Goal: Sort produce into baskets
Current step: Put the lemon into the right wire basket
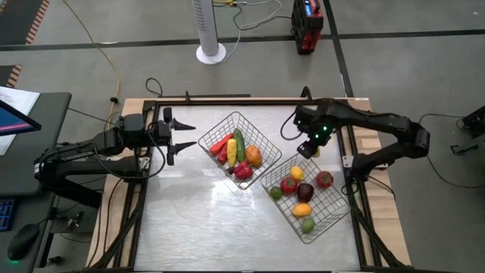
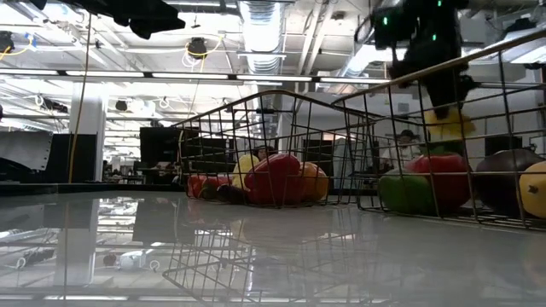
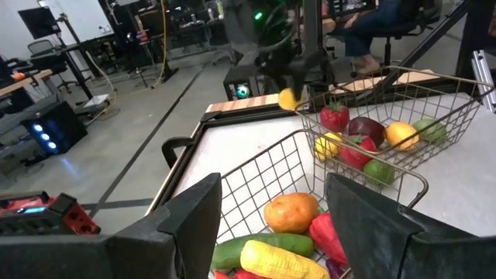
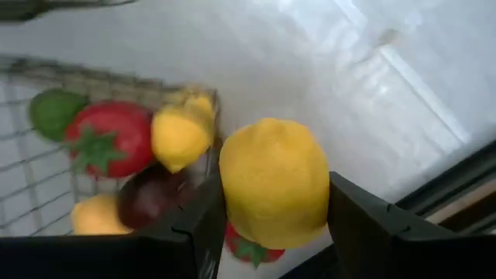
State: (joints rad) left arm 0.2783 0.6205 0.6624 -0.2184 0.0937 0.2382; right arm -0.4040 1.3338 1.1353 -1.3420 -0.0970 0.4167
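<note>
Holding a lemon above the right basket

Clamped on a yellow lemon (image 4: 273,182), the right gripper (image 1: 309,145) hangs over the far corner of the right basket (image 1: 331,203), where a tomato (image 1: 324,180), a dark plum (image 1: 305,191) and other fruits lie. The left basket (image 1: 261,140) holds a cucumber (image 1: 239,144) and corn (image 1: 231,152). The left gripper (image 1: 182,136), fingers apart and empty, waits near the table (image 1: 197,220) edge.

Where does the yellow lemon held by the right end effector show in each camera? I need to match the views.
High view: partly visible under the right end effector.
Low view: yellow lemon, upper right, above the nearer basket.
Left wrist view: upper middle, beside that basket's corner.
Right wrist view: centre, between the dark fingers.
Shared landmark: the red tomato.
</note>
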